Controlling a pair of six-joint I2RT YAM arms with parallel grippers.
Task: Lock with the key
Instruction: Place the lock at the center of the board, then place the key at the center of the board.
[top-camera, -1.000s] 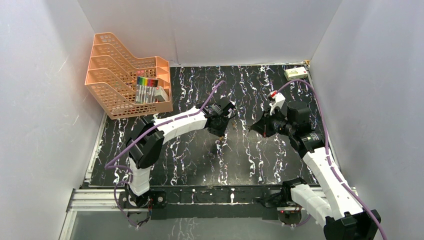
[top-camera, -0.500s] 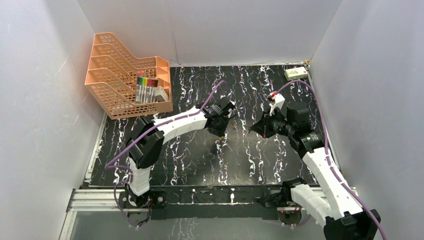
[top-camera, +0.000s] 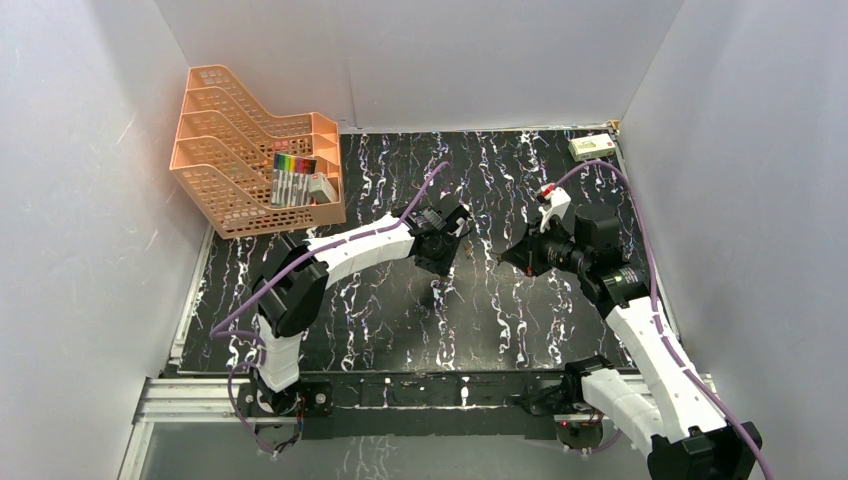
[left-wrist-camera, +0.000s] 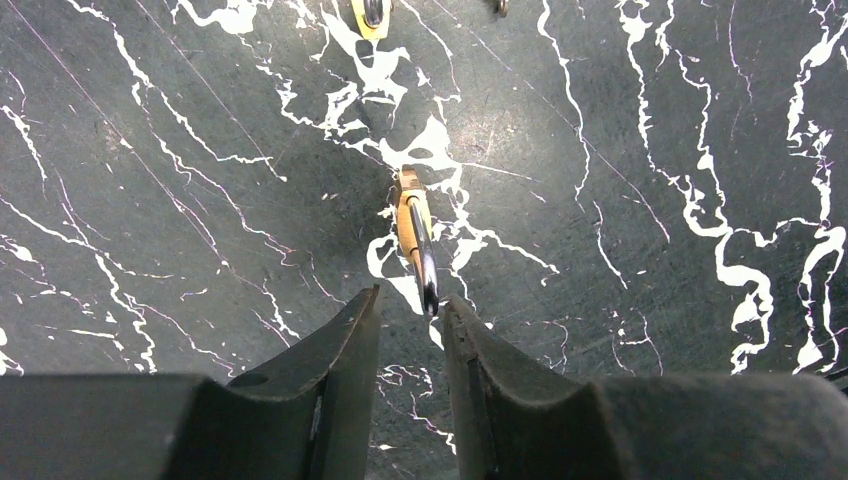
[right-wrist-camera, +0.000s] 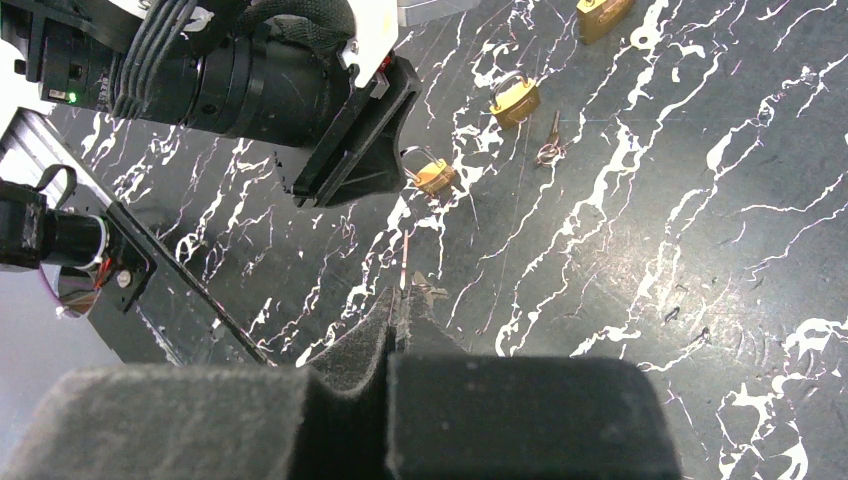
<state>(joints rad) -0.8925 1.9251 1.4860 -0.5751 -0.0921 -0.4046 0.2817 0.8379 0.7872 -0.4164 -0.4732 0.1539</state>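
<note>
Padlock (left-wrist-camera: 409, 222) on edge near the middle of the desk (left-wrist-camera: 650, 120), shackle (left-wrist-camera: 426, 270) between the narrowly parted tips of the left pincer (left-wrist-camera: 410, 300); the right pincer (right-wrist-camera: 397, 305), clamped on the key (right-wrist-camera: 405, 265), should probably square the blade to the keyway while the left steadies the body.

We read this as a robotics lab test cell, not a home or a shop. Plain white panels (top-camera: 430, 60) box in the table (top-camera: 380, 320) on three sides; its top is black with white veining. Two white robot arms, the left arm (top-camera: 350, 245) and the right arm (top-camera: 655, 345), are bolted to an aluminium rail (top-camera: 200, 400) at the near edge and trail purple cables (top-camera: 428, 185). Props are few: an orange mesh desk tray (top-camera: 230, 150) holding markers (top-camera: 292, 180), a small box (top-camera: 592, 147) in the far corner, and brass padlocks (right-wrist-camera: 515, 98) laid out on the table.
</note>
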